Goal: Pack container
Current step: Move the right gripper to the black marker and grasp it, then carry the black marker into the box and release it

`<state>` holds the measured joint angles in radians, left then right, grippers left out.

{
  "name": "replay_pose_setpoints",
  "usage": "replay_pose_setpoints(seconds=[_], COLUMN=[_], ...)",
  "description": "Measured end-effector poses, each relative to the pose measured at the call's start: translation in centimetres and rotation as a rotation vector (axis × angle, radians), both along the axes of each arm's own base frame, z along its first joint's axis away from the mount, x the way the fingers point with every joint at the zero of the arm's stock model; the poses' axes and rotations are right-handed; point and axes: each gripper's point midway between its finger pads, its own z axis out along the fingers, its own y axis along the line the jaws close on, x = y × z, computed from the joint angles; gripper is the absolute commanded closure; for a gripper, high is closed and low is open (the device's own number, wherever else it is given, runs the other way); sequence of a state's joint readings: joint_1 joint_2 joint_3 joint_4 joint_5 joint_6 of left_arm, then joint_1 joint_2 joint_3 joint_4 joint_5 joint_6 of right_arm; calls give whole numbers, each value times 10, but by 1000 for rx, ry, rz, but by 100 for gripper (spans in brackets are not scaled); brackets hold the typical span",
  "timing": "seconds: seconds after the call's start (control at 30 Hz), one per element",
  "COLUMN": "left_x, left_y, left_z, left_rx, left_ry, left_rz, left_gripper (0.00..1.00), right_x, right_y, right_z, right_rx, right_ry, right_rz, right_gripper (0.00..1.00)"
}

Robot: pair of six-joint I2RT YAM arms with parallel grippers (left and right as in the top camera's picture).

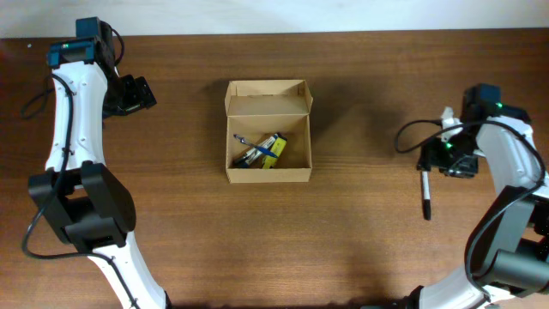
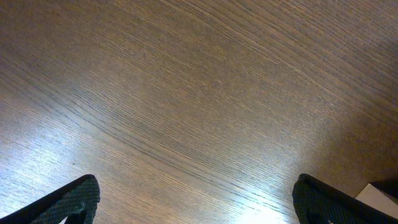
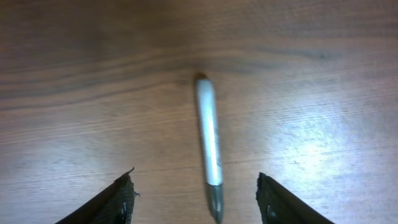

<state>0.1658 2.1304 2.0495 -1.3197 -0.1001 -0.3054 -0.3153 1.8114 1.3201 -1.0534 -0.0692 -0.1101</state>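
Note:
The container (image 1: 268, 174), a small tan cardboard box with its lid flap folded back, sits mid-table with yellow, blue and dark items (image 1: 262, 152) inside. A slim pen (image 1: 425, 196) with a pale barrel and dark tip lies on the wood at the right. In the right wrist view that pen (image 3: 209, 146) runs lengthwise between my fingers, untouched. My right gripper (image 3: 196, 196) is open, just above the pen's upper end. My left gripper (image 2: 196, 199) is wide open over bare wood at the far left, far from the box. Its arm (image 1: 129, 93) shows in the overhead view.
Black cables (image 1: 410, 133) loop beside the right arm. The table's back edge (image 1: 343, 33) meets a white surface. A pale corner (image 2: 380, 198) shows at the lower right of the left wrist view.

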Motion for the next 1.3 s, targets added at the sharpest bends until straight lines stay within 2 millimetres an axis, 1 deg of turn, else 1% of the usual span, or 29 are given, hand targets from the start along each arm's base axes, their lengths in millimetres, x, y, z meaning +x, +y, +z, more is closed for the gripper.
replay_pose_setpoints(seconds=[0.07, 0.13, 0.3, 0.43, 0.47, 0.5, 0.57, 0.63, 0.7, 0.73, 0.93, 1.03, 1.1, 1.17, 1.23, 1.3], left_x=[0, 0, 0, 0, 0, 0, 0, 0, 0, 0, 0, 0, 0, 0, 0, 0], left_y=[0, 0, 0, 0, 0, 0, 0, 0, 0, 0, 0, 0, 0, 0, 0, 0], left_z=[0, 0, 0, 0, 0, 0, 0, 0, 0, 0, 0, 0, 0, 0, 0, 0], left_rx=[0, 0, 0, 0, 0, 0, 0, 0, 0, 0, 0, 0, 0, 0, 0, 0], left_ry=[0, 0, 0, 0, 0, 0, 0, 0, 0, 0, 0, 0, 0, 0, 0, 0], left_rz=[0, 0, 0, 0, 0, 0, 0, 0, 0, 0, 0, 0, 0, 0, 0, 0], left_gripper=[0, 0, 0, 0, 0, 0, 0, 0, 0, 0, 0, 0, 0, 0, 0, 0], right_x=[-6, -9, -25, -32, -33, -33, -36, -36, -37, -37, -37, -32, -24, -9, 16, 43], right_y=[-5, -4, 5, 8, 8, 8, 9, 6, 1, 0, 0, 12, 29, 43, 55, 70], right_z=[-5, -12, -39, -53, -55, -57, -62, -64, -66, -66, -65, -63, -55, -36, -6, 30], right_rx=[3, 5, 16, 18, 18, 17, 18, 4, -14, -18, -15, 63, 162, 241, 283, 300], right_ry=[10, 14, 39, 43, 41, 38, 39, 34, 31, 31, 27, 10, -10, -45, -104, -178], right_rz=[-5, 4, 39, 44, 43, 45, 49, 32, 8, 0, -21, -21, -16, -1, 35, 98], right_gripper=[38, 38, 39, 44, 47, 56, 68, 84, 93, 96, 96, 96, 96, 96, 96, 96])
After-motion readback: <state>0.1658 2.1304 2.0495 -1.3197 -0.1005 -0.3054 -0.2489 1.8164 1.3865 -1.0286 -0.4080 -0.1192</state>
